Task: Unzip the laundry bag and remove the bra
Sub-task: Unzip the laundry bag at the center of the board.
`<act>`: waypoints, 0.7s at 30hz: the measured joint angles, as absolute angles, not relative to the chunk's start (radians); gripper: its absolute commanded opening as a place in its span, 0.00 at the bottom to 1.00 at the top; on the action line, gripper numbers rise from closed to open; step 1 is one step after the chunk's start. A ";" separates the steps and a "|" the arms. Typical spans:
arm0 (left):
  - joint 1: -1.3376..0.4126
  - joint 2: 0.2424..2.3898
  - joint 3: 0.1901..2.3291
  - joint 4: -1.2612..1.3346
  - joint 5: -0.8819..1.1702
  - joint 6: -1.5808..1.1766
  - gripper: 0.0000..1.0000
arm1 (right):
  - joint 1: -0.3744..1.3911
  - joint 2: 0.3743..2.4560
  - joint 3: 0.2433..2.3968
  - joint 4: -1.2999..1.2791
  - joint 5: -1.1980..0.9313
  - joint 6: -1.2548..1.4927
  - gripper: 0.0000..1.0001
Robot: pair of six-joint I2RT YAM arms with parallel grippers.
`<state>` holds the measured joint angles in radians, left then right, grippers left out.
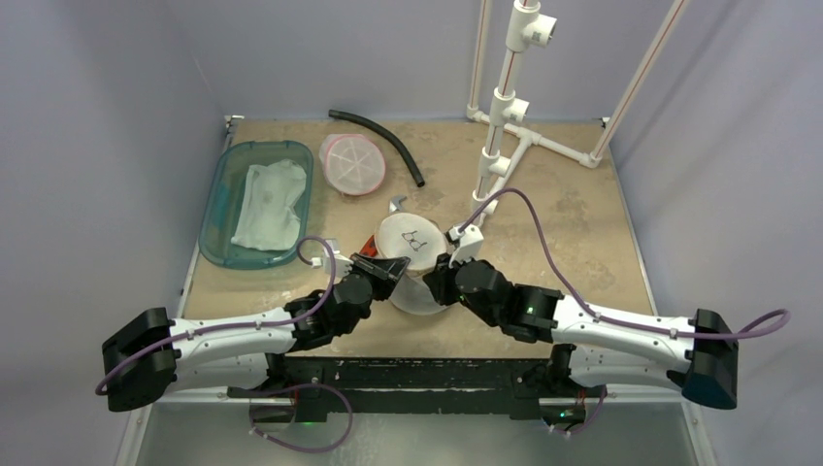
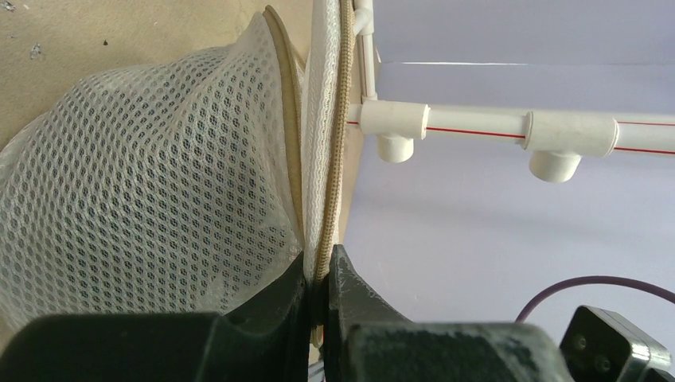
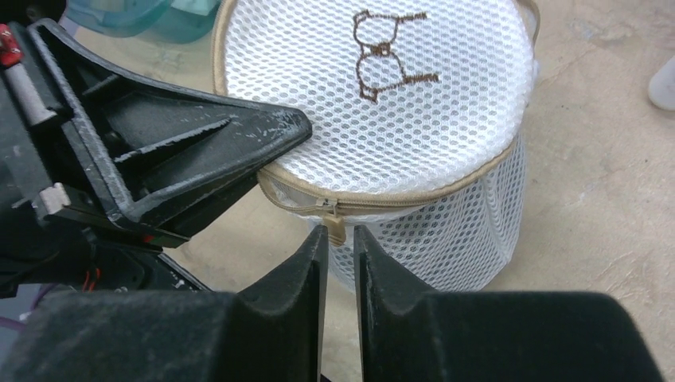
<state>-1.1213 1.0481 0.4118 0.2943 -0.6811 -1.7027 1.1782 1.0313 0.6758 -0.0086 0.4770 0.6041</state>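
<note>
The laundry bag [image 1: 412, 243] is a white mesh cylinder with tan trim, standing between my two grippers. Its lid carries a stitched bra outline [image 3: 390, 52]. My left gripper [image 1: 388, 267] is shut on the bag's tan rim piping [image 2: 330, 159], with mesh [image 2: 143, 183] bulging to its left. My right gripper [image 3: 341, 232] is at the bag's front, its jaws nearly together with the tan zipper pull [image 3: 335, 230] between the tips. The zipper [image 3: 398, 203] runs closed along the rim. The bra is hidden inside the bag.
A teal bin [image 1: 218, 209] holding white cloth [image 1: 267, 204] sits at the back left. Beside it are a pink round container [image 1: 354, 163] and a curved black hose [image 1: 383, 141]. A white PVC pipe frame [image 1: 505, 126] rises right behind the bag.
</note>
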 measured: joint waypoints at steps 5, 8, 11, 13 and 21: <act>-1.121 1.044 0.412 0.289 -0.682 -1.703 0.00 | 1.178 0.990 0.676 0.000 0.477 0.603 0.38; -1.121 1.044 0.412 0.289 -0.682 -1.703 0.00 | 1.178 0.988 0.676 0.008 0.476 0.602 0.43; -1.121 1.044 0.412 0.289 -0.682 -1.703 0.00 | 1.178 1.009 0.676 0.008 0.476 0.602 0.43; -1.121 1.044 0.412 0.289 -0.682 -1.703 0.00 | 1.178 1.031 0.676 0.006 0.476 0.602 0.43; -1.121 1.044 0.412 0.289 -0.681 -1.703 0.00 | 1.178 1.061 0.676 0.006 0.474 0.603 0.25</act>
<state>-1.1213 1.0435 0.4118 0.2890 -0.6811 -1.7027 1.1782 1.0607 0.6762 0.0055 0.4744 0.6029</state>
